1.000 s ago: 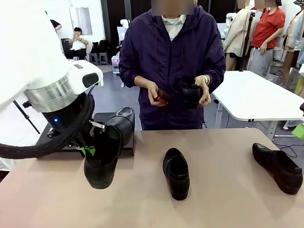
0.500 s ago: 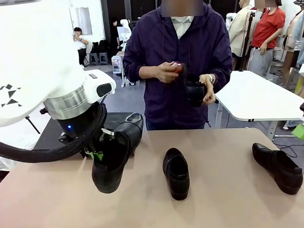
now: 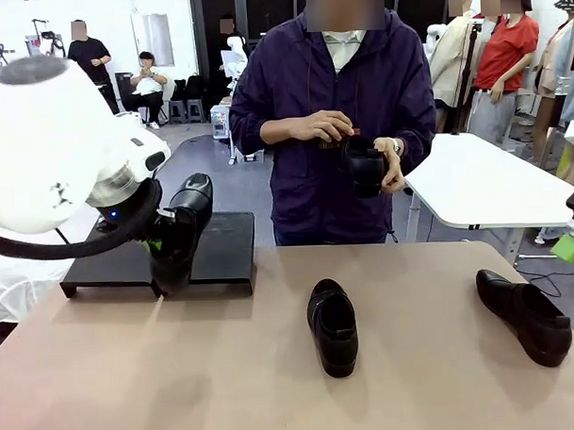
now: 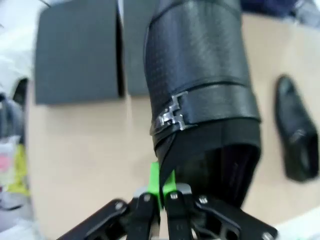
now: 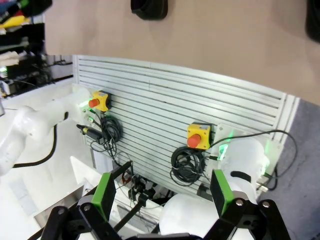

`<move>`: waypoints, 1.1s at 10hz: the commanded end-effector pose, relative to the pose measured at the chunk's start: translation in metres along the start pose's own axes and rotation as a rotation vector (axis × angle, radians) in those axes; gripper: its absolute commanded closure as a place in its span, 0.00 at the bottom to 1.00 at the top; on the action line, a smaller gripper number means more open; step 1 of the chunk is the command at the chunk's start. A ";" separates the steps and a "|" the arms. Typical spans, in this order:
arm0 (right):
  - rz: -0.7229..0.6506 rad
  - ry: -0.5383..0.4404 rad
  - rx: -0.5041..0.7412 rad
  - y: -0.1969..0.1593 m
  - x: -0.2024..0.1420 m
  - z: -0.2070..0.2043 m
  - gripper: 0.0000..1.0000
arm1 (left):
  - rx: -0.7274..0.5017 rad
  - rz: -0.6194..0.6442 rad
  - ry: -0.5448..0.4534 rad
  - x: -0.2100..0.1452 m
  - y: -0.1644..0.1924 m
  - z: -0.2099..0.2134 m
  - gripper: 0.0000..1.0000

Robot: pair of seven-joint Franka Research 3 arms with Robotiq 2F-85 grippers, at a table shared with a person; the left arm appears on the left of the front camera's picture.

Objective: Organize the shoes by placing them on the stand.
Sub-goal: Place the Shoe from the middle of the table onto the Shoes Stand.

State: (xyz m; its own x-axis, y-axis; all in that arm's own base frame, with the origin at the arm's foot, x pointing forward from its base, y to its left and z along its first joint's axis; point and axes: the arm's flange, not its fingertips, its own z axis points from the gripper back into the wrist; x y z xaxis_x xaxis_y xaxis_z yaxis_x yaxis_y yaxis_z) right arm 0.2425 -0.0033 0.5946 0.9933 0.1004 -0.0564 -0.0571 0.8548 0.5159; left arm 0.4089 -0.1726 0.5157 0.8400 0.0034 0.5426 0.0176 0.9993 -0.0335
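Left fingers: I had the left fingers (image 4: 157, 181) pinched shut on the side rim of one shoe's opening, the green pads pressed together on the leather.
Held shoe: The held shoe (image 3: 182, 228) hung tilted from that grip, heel end low and toe raised toward the far side, over the near part of the stand. I could not tell whether it touched the platform. A small metal buckle (image 4: 172, 114) showed across its upper in my left wrist view.
Stand: The stand (image 3: 227, 247) sat at the far left of the tabletop (image 3: 132, 371), its two flat black platforms side by side with a narrow seam between them.
Right fingers: The right fingers (image 5: 106, 194) stood wide apart and gripped nothing. They pointed at a white slatted panel (image 5: 165, 95) carrying two yellow stop buttons and coiled cables.
Second shoe: A second shoe (image 3: 333, 327) lay flat near the middle of the tabletop, toe away from my camera, well apart from the stand.
Third shoe: A third shoe (image 3: 526, 315) lay at the right side, angled, heel toward the near right corner.
Person: A person (image 3: 302, 92) in a purple jacket stood at the far side, holding the fourth shoe (image 3: 364, 167) in one hand (image 3: 389, 172) in front of the body. The other hand (image 3: 314, 127) was just above the shoe's opening.
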 end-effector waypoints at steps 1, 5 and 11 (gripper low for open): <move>0.023 0.006 0.025 0.000 0.001 0.004 0.00 | 0.087 0.081 -0.065 0.037 -0.007 -0.033 1.00; 0.023 0.006 0.025 0.000 0.001 0.004 0.00 | 0.100 0.102 -0.148 0.062 0.013 -0.073 1.00; 0.023 0.006 0.025 0.000 0.001 0.004 0.00 | 0.117 0.165 -0.146 0.054 0.028 -0.085 1.00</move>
State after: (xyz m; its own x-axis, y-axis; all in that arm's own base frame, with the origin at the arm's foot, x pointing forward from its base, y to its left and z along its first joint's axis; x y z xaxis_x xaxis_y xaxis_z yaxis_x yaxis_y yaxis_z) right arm 0.2426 -0.0033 0.5945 0.9933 0.1006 -0.0569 -0.0570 0.8548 0.5158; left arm 0.4928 -0.1459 0.4740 0.7664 0.1118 0.6326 -0.1402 0.9901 -0.0050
